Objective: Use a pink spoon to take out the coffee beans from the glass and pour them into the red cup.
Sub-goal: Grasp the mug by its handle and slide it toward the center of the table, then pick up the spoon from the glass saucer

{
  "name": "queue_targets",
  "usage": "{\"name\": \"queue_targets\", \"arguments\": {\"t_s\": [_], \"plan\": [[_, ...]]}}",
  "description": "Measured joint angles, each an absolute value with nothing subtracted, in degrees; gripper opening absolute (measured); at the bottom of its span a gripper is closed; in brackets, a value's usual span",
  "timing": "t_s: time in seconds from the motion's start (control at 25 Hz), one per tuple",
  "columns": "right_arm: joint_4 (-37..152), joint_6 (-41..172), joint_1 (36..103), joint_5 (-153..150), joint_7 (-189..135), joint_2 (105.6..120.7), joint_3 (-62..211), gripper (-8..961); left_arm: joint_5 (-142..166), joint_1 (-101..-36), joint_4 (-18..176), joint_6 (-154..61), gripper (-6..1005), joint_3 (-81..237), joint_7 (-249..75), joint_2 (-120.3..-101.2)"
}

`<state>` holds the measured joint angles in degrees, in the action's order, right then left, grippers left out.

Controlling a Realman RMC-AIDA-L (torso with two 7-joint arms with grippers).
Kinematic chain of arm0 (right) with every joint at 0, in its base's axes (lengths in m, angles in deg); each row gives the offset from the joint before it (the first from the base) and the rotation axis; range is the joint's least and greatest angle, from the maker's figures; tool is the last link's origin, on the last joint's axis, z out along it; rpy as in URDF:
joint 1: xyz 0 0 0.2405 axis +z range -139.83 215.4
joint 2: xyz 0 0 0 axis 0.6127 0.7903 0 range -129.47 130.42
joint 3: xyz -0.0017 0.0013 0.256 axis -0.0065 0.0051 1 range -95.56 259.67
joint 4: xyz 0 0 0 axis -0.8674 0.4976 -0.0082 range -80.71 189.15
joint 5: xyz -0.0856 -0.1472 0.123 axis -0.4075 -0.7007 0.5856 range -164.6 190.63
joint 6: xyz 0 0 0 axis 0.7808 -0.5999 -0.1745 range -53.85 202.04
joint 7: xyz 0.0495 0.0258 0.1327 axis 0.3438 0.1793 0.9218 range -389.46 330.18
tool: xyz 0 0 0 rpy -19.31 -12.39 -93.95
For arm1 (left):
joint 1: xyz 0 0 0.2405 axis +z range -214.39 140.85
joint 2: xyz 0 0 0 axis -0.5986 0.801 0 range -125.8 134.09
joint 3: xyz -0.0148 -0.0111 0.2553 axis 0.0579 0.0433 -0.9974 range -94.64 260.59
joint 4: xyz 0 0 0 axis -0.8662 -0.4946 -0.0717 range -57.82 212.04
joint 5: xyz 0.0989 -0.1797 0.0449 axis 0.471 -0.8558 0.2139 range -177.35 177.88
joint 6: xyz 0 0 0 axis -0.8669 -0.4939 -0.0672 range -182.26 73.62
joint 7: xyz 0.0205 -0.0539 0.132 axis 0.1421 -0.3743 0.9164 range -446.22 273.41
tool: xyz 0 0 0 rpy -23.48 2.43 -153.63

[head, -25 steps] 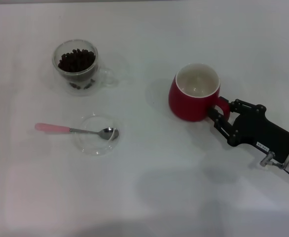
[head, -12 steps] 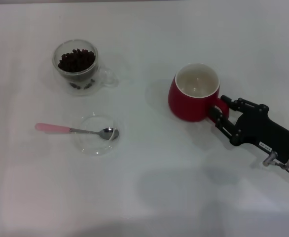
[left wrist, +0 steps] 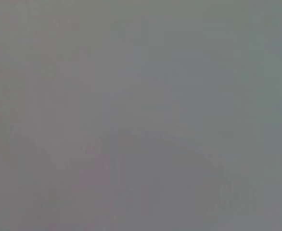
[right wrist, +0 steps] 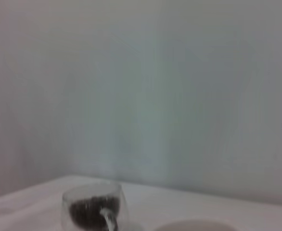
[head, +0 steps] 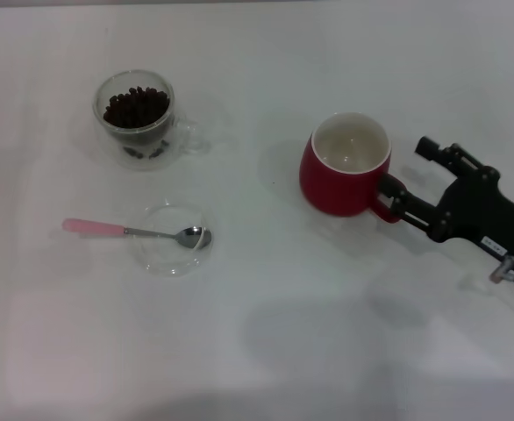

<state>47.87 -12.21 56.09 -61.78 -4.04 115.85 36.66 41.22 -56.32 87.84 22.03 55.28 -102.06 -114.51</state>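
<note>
Reaching in from the right, the right gripper [head: 408,175] sits beside the red cup [head: 345,164], its fingers spread wide: one fingertip [head: 392,186] touches or nearly touches the cup's handle, the other stands well clear behind, and nothing is held. The left arm is nowhere in the head view, and its own camera shows only grey, so I cannot tell its state.

To do the step in hand well, I'd judge the cup should be left steady where it stands and the pink spoon [head: 134,231] taken by its pink handle, which sticks out over the rim of the shallow glass dish [head: 176,255] while the bowl rests inside.

By count: one spoon, one dish, one red cup, apparently empty, and one glass [head: 138,118] holding the coffee beans [head: 136,106], a heap too many to number.
</note>
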Motion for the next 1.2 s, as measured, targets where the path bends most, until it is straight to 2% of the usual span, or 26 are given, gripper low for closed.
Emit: {"name": "queue_targets", "arguments": {"t_s": [0.08,0.32,0.72,1.2], "plan": [[49.3,-13.6,55.5,-61.8,-3.3,115.80,36.6,744,41.2,-56.5,87.8,22.0,877,55.3,-101.9,-114.50],[54.7,-17.8,53.7,-60.3,-0.1,115.71,36.8,877,40.0,-57.6,87.5,22.0,876,55.4,-101.2,-114.60],[56.3,-25.1,53.6,-45.4,0.9,115.54,36.8,877,37.0,-59.0,84.6,22.2,876,55.4,-100.9,-114.91],[60.8,-21.6,53.6,-39.2,1.2,115.42,36.8,877,36.5,-61.6,78.8,23.3,877,55.3,-101.1,-115.24]]}}
